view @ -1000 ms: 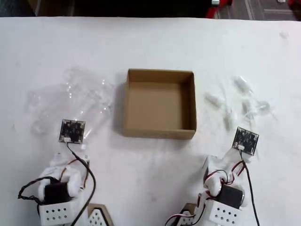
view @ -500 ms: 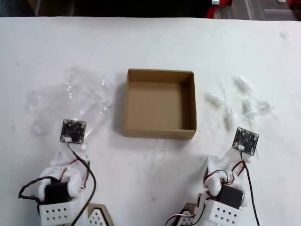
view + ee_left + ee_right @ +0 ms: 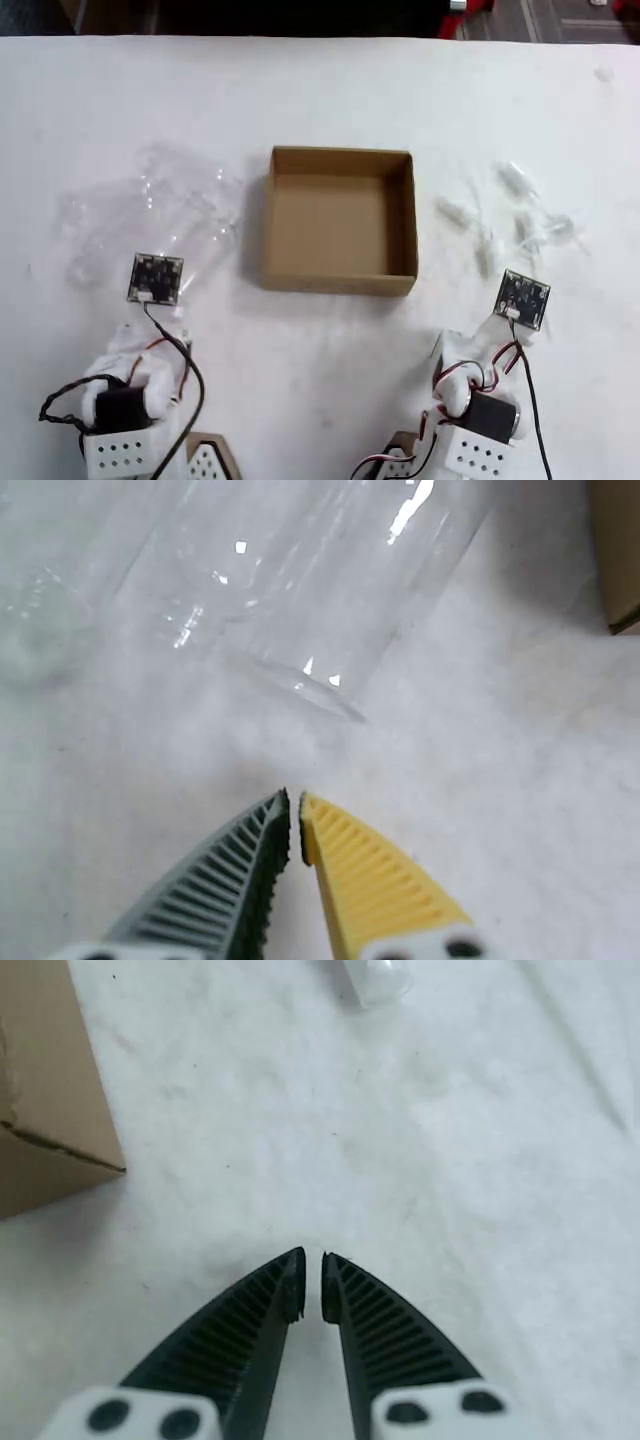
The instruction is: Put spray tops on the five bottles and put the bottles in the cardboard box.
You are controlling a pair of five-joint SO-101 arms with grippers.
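Zero movement; left gripper point(image 3: 294, 810) and right gripper point(image 3: 312, 1282) pressed together, empty; clear plastic bottles point(image 3: 165, 205) lie uncapped outside brown cardboard box point(image 3: 340, 285)

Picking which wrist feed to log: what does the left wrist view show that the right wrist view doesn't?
Left wrist: clear bottles lying on their sides, ahead of the shut left gripper with one grey and one yellow finger. Right wrist: a clear spray top ahead of the shut, black right gripper. Both: a corner of the cardboard box and the white table.
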